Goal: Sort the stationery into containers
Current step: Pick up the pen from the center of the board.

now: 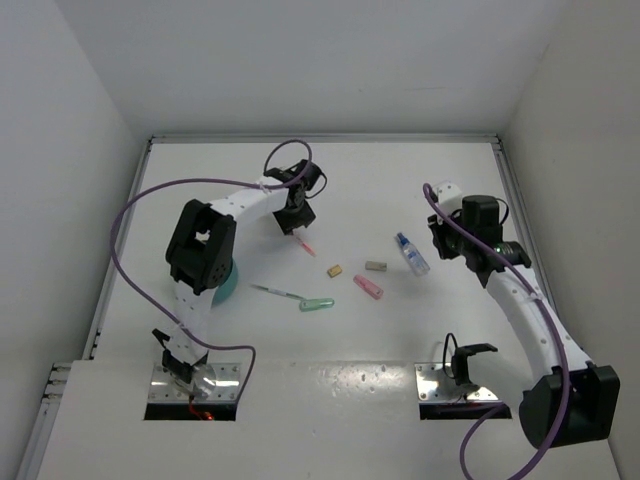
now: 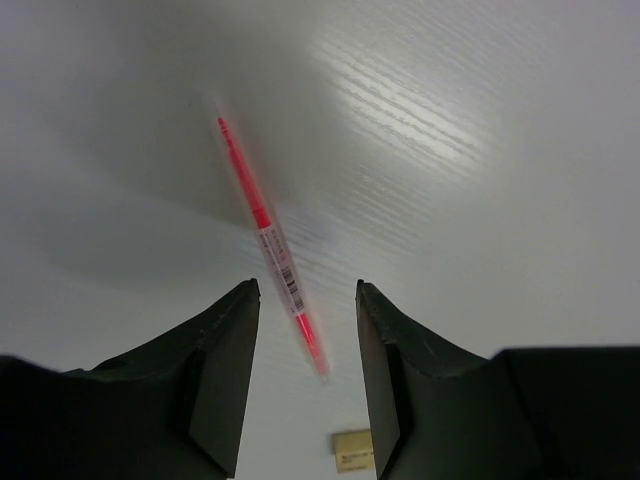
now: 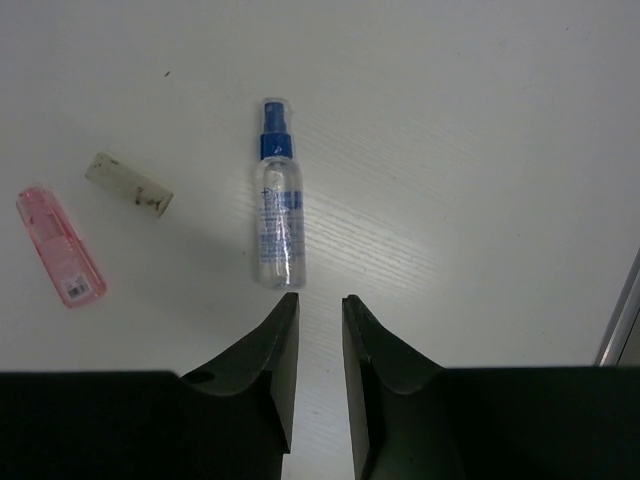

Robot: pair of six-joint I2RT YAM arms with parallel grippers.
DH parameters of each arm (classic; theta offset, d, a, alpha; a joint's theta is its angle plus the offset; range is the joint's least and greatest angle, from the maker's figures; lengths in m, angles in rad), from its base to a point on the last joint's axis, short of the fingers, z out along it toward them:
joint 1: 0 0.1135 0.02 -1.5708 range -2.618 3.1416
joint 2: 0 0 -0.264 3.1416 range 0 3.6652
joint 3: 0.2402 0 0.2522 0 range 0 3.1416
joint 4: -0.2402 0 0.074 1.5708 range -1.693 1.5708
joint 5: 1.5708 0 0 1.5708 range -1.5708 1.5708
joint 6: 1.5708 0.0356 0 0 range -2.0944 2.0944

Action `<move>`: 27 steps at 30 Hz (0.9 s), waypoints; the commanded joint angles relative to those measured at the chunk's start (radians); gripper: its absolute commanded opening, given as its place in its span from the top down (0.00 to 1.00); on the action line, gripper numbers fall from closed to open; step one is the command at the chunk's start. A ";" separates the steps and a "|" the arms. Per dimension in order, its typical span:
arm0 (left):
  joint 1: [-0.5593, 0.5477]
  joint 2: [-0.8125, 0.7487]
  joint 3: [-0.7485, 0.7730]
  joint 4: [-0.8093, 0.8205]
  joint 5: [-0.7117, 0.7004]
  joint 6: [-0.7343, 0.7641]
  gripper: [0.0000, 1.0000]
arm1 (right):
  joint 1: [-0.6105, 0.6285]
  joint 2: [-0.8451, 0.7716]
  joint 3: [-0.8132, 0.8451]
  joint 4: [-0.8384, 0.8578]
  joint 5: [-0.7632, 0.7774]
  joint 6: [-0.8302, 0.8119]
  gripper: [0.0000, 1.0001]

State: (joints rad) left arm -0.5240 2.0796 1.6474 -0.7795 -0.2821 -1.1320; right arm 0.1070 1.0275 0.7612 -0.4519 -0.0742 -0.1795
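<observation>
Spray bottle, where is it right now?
In the top view the bottle lies flat on the right half of the table, just right of a tan eraser. In the right wrist view it sits just ahead of the right pincer, untouched.

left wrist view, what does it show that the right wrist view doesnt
Only left wrist: a pink-red pen lying on the table, its near end showing between the left fingers, plus a tan eraser at the bottom edge. Only right wrist: a clear blue-capped bottle, a pink marker and a pale eraser, ahead of the right fingers. Both: the white table and dark fingers apart, holding nothing.
</observation>
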 commanded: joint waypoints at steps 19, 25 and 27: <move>0.033 0.077 0.045 -0.050 -0.077 -0.049 0.52 | 0.002 -0.046 -0.016 0.039 0.019 -0.008 0.75; 0.033 0.109 0.089 -0.070 -0.086 -0.040 0.53 | 0.002 -0.055 -0.016 0.039 0.028 -0.008 0.75; 0.033 0.120 0.089 -0.079 -0.086 -0.040 0.53 | 0.002 -0.055 -0.016 0.039 0.028 -0.008 0.75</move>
State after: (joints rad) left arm -0.5003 2.1883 1.7000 -0.8341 -0.3492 -1.1637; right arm 0.1070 0.9886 0.7444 -0.4488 -0.0555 -0.1837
